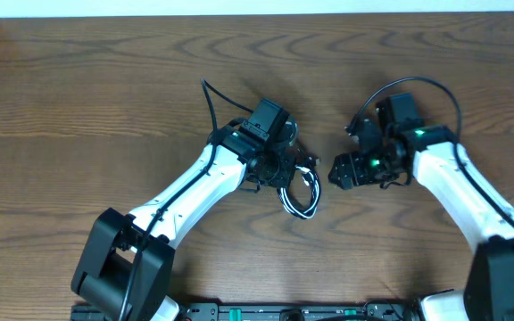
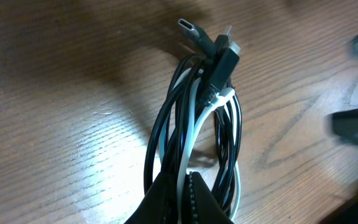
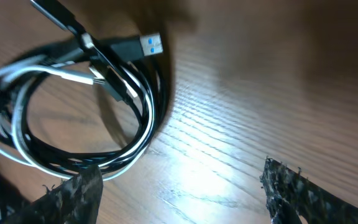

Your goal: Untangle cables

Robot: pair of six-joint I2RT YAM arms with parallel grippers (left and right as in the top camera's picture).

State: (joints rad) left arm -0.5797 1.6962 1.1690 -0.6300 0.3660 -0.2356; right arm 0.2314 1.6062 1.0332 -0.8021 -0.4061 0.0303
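Note:
The cables (image 1: 300, 192) are a small coiled bundle of black cords and one white cord at the table's centre. In the left wrist view the bundle (image 2: 194, 118) lies lengthwise with plug ends at its far end. My left gripper (image 2: 188, 199) is shut on the near end of the bundle, with the white cord pinched between its fingers. In the right wrist view the coil (image 3: 86, 106) lies at upper left, a blue-tipped USB plug (image 3: 146, 45) sticking out. My right gripper (image 3: 179, 186) is open and empty, its left finger beside the coil's edge. In the overhead view the right gripper (image 1: 339, 171) is just right of the bundle.
The table (image 1: 78, 107) is bare dark wood grain. A thicker black arm wire (image 1: 418, 85) arcs above the right arm, and another (image 1: 211, 102) rises behind the left arm. A pale wall edge runs along the table's far side.

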